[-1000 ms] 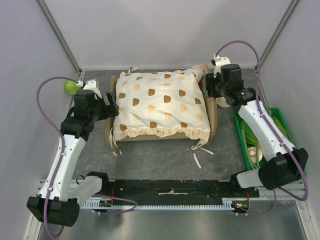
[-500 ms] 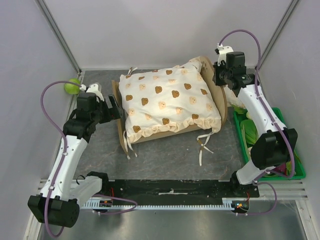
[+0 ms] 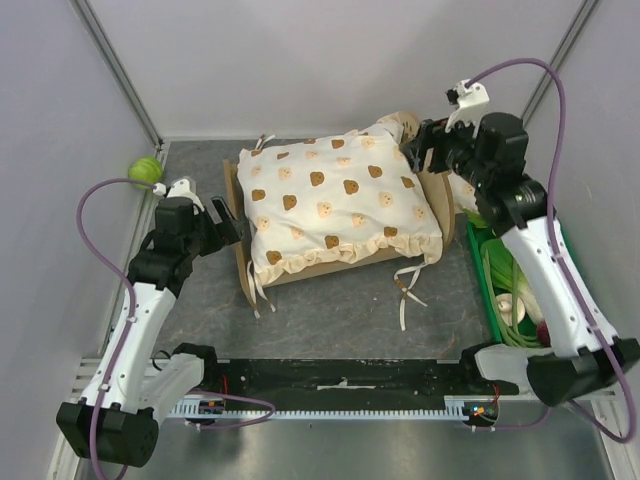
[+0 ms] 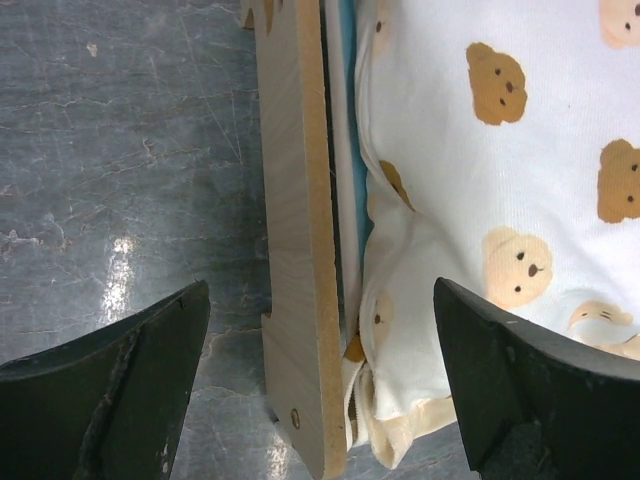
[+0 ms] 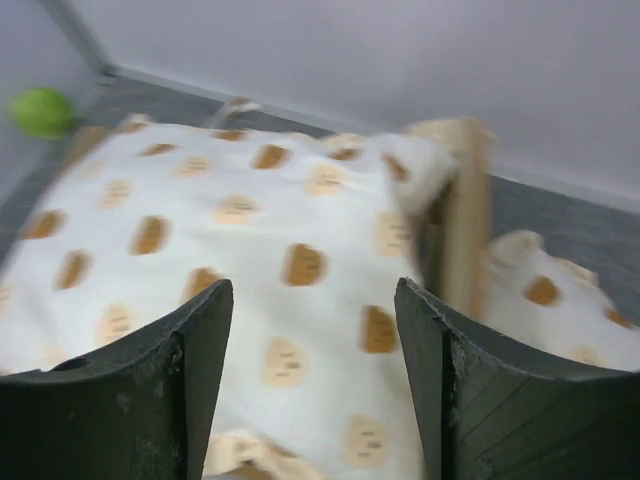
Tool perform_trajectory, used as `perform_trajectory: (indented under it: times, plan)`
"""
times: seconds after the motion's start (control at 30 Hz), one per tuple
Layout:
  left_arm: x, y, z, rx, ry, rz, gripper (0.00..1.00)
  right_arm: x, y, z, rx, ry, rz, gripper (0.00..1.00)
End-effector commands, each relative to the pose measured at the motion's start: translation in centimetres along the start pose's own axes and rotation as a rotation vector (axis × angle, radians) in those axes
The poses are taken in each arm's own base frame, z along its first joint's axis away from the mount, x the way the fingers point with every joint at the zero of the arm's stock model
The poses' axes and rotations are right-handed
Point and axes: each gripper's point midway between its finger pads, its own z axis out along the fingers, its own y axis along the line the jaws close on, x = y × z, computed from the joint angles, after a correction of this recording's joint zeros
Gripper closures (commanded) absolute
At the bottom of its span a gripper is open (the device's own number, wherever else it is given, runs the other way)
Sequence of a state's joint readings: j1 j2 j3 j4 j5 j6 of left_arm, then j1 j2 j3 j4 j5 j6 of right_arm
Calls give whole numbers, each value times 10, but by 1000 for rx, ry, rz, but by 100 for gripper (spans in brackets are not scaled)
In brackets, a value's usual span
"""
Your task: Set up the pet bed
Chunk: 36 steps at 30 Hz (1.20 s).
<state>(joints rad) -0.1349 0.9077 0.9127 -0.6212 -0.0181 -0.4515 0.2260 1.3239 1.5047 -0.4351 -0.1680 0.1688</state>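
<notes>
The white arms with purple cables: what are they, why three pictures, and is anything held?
They are two robot arms bolted at the near edge of a dark table. The wide picture comes from a camera above and behind them; the other two from cameras on each wrist, so the dark shapes there are that arm's own fingers. On the table stands a wooden pet bed with a bear-print cushion in it; a green ball lies in the far left corner. The left fingers are open astride the bed's left end board; the right fingers are open by its headboard. Nothing is held.
</notes>
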Motion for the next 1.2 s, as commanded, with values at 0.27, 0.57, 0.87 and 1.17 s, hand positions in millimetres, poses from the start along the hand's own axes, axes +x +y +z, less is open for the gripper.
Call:
perform_trajectory:
  times: [0.27,0.57,0.87,1.17]
  plan:
    - [-23,17,-20,-105,-150,-133,7,110,267,-19,-465,65,132,31]
    - [-7,21,-37,-78,-149,-112,8,154,332,1,-401,95,124,33]
    - [1,21,-43,-51,-135,-71,8,193,346,32,-304,138,77,36]
    - [9,6,-43,47,-89,29,8,200,330,61,-177,100,-56,83]
